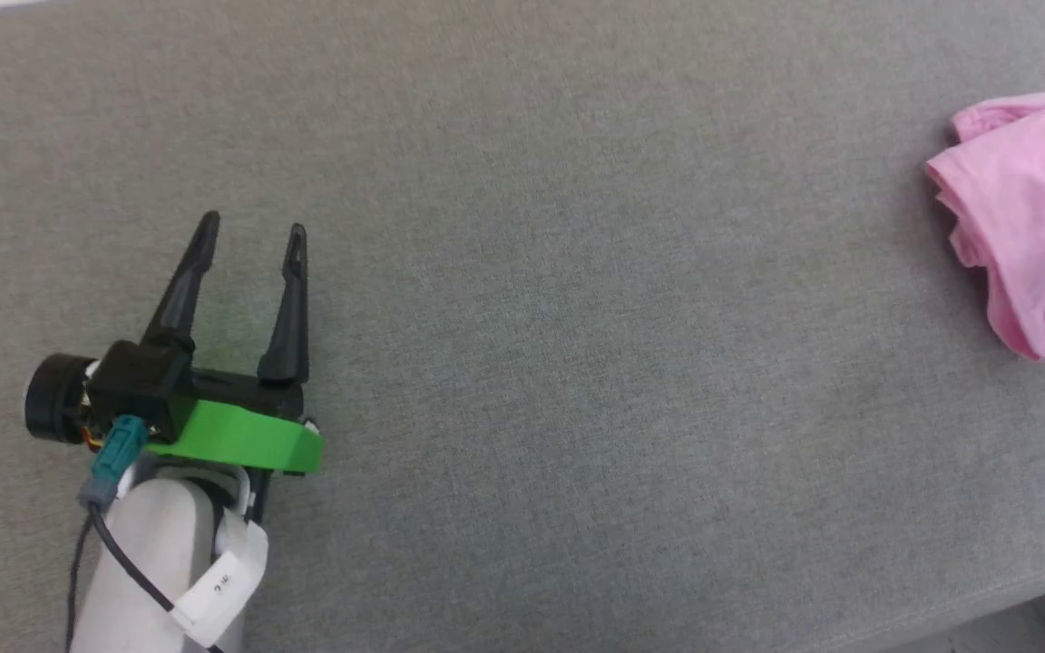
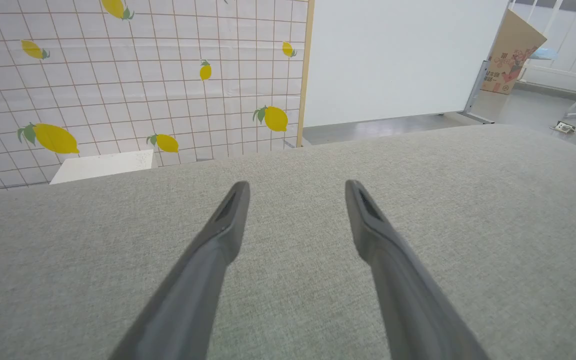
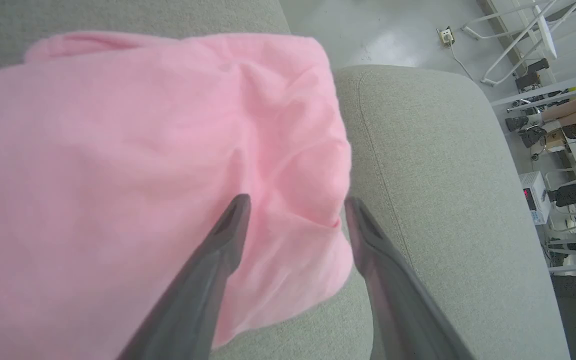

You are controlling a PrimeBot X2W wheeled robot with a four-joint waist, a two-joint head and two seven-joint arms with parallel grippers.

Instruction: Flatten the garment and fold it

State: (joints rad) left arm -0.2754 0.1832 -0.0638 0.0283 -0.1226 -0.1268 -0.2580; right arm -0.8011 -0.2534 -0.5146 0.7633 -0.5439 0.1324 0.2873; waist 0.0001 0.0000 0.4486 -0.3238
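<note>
The garment [image 1: 1026, 236] is a bunched light-pink cloth lying on the grey cushion at the far right edge of the head view. In the right wrist view the garment [image 3: 133, 165] covers most of the picture, wrinkled, and stops short of the cushion's corner. My right gripper [image 3: 295, 205] is open just over it, with the cloth's edge between its two dark fingers. My left gripper [image 1: 253, 231] stands open at the lower left, far from the garment, above bare cushion. The left wrist view also shows my left gripper [image 2: 295, 190] open with nothing between its fingers.
The grey fabric cushion [image 1: 559, 381] spreads across the work area; its rounded corner [image 3: 418, 115] drops to the floor near the garment. Beyond it stand a lemon-print tiled wall [image 2: 133, 85], a white panel [image 2: 398, 55], a cardboard box [image 2: 513, 55] and racks of equipment [image 3: 563, 150].
</note>
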